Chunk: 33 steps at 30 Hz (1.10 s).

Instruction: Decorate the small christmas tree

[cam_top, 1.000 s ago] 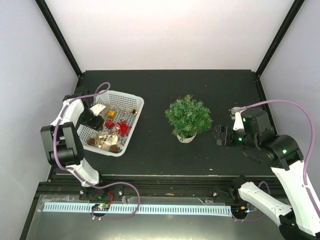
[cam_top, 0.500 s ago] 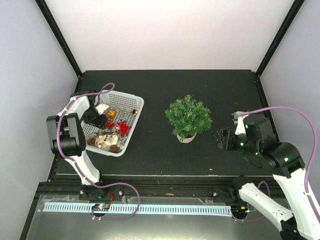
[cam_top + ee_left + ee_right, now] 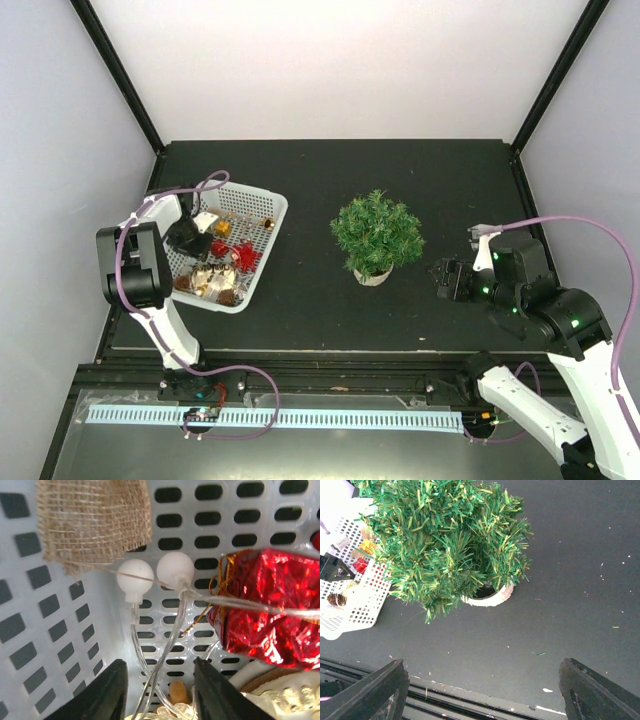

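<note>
two robot arms [image 3: 130,270] flank the small christmas tree [image 3: 377,232], which stands upright near the middle of the dark worktop [image 3: 320,170]. the tree's long axis runs vertical, its crown pointing straight up toward the overhead camera and its whitish pot [image 3: 372,277] set flat on the worktop. to the tree's left, well apart from it, sits a white mesh basket [image 3: 268,255] of red and gold ornaments. the left fingers [image 3: 112,692] are down inside that basket, parted by a modest gap and closed on nothing. clear looping strands [image 3: 172,625] pass through the gap and lead up to two white beads [image 3: 175,569]. a scrap of burlap [image 3: 95,520] lies just above the beads in the left wrist view, and a red foil parcel [image 3: 270,605] tied with gold cord lies just to their right. on the tree's other side, the right fingers [image 3: 375,692] hang over the worktop, spread wide and empty, facing the tree. the right wrist view shows green sprigs overhanging the pot's rim, with the basket beyond.
</note>
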Motion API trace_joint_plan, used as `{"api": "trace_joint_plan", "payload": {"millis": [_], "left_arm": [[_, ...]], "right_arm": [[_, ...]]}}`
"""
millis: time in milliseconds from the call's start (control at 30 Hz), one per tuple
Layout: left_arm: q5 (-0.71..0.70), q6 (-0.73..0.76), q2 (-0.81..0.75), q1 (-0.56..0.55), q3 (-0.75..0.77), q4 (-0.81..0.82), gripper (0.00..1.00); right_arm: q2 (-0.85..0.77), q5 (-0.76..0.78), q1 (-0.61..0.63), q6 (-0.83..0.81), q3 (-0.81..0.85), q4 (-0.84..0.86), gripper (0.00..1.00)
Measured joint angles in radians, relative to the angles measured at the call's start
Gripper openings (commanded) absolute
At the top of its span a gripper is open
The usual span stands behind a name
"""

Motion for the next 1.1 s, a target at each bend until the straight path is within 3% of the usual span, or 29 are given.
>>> {"api": "trace_joint_plan", "payload": {"millis": [133, 367, 733, 867, 1100], "left_arm": [[0.003, -0.012, -0.002, 0.001, -0.004, 0.000, 0.13], [0.012, -0.013, -0.024, 0.001, 0.014, -0.028, 0.11], [0.114, -0.014, -0.102, 0.000, 0.198, -0.187, 0.02], [0.151, -0.013, -0.120, 0.000, 0.251, -0.248, 0.02], [0.206, 0.012, -0.156, 0.000, 0.307, -0.307, 0.11]], "right_arm": [[-0.001, 0.000, 0.000, 0.006, 0.000, 0.000, 0.83], [-0.033, 0.000, 0.000, 0.024, -0.010, 0.008, 0.83], [-0.047, 0.002, 0.000, 0.032, -0.026, 0.013, 0.83], [-0.035, 0.003, 0.000, 0.021, -0.014, 0.013, 0.83], [-0.003, 0.003, 0.000, 0.005, 0.001, 0.016, 0.83]]}}
